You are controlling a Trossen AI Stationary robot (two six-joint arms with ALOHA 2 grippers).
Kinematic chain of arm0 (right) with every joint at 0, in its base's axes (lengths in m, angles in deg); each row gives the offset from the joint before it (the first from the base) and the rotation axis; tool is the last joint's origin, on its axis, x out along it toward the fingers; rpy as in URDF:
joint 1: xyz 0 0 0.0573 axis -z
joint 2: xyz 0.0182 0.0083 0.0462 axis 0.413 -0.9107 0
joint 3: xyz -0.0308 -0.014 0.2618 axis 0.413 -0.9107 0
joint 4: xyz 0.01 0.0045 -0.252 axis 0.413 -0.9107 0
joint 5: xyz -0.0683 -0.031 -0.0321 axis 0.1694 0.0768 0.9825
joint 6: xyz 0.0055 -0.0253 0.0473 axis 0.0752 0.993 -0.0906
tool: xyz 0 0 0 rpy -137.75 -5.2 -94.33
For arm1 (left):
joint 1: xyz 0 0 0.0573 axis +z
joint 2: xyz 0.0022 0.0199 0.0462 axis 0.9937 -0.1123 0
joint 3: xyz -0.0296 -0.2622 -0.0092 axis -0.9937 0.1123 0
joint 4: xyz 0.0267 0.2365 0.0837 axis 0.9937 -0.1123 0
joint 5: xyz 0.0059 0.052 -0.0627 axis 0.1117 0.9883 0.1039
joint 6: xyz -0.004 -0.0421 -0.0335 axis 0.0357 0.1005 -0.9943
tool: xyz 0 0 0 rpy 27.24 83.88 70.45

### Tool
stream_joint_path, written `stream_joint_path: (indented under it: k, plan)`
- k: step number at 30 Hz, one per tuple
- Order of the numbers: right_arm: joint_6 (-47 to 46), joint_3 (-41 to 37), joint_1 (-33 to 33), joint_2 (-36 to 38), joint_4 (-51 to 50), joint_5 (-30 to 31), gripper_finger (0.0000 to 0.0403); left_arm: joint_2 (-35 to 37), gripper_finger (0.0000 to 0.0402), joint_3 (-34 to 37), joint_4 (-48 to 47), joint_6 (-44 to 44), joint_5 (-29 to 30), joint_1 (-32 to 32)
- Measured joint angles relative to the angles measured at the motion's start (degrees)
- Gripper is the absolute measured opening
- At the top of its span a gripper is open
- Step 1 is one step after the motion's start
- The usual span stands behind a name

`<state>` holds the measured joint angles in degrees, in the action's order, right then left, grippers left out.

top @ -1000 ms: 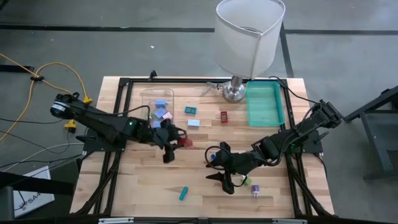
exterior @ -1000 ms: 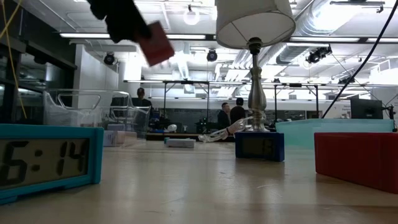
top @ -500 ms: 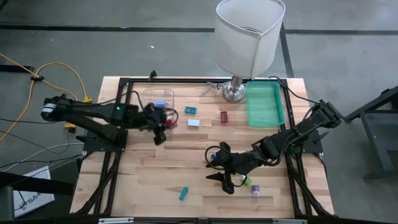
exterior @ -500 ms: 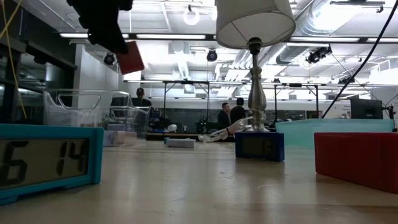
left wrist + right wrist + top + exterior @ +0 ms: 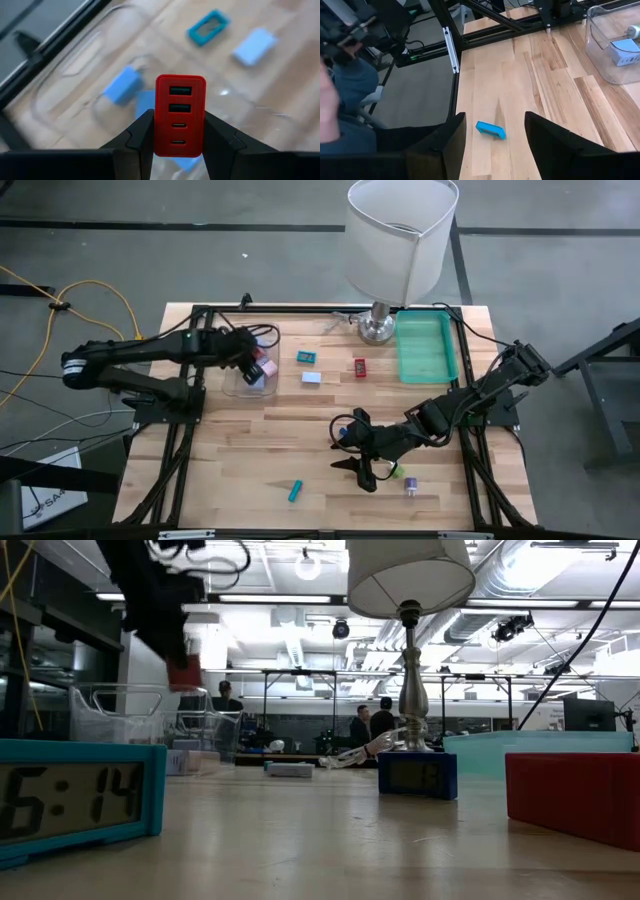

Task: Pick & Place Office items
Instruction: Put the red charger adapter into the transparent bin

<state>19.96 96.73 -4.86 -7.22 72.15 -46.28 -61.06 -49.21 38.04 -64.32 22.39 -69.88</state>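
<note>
My left gripper (image 5: 258,367) is shut on a red charger block (image 5: 180,114) with several ports and hangs above the clear bin (image 5: 238,340) at the table's far left. The low view shows the block (image 5: 183,673) high over the bin (image 5: 110,710). Light blue blocks (image 5: 121,86) lie in the bin. My right gripper (image 5: 352,457) waits open over the table's near middle. A small teal piece (image 5: 490,130) lies on the wood beyond its fingers. My left gripper pinches the red charger block by its two long sides (image 5: 156,135), toward the end nearer the wrist, between its two fingers. The fingers slant down from the table's left. The block is lifted clear over the bin, its port face toward the wrist camera.
On the wood lie a teal clock (image 5: 307,357), a light blue block (image 5: 311,377), a red piece (image 5: 360,366), a teal piece (image 5: 296,491) and small bits (image 5: 410,485). A green tray (image 5: 427,348) and the white-shaded lamp (image 5: 400,240) stand at the far right.
My left gripper has carried the red charger block from the table's middle left toward the far left, to above the clear bin, and has tipped farther downward. The block stays pinched and clear of the table.
</note>
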Motion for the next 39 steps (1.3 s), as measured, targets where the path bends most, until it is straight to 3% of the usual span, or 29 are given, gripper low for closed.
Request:
stream_joint_path:
  k: [9, 20, 34, 39]
  plan:
    - [0.00, 0.00, 0.00, 0.00, 0.00, 0.00, 0.0189, 0.07, 0.0120, 7.67, 1.06, 0.04, 7.77, 4.37]
    - [0.00, 0.00, 0.00, 0.00, 0.00, 0.00, 0.0189, 0.07, 0.0120, 18.66, 15.20, 5.20, 10.53, 4.33]
    - [0.00, 0.00, 0.00, 0.00, -0.02, 0.00, 0.0189, 0.07, 0.0121, 20.02, 15.88, 5.20, 10.40, 6.94]
    - [0.00, 0.00, 0.02, 0.00, 0.00, 0.00, 0.0189, 0.07, 0.0143, 20.02, 15.82, 5.25, 10.35, 6.95]
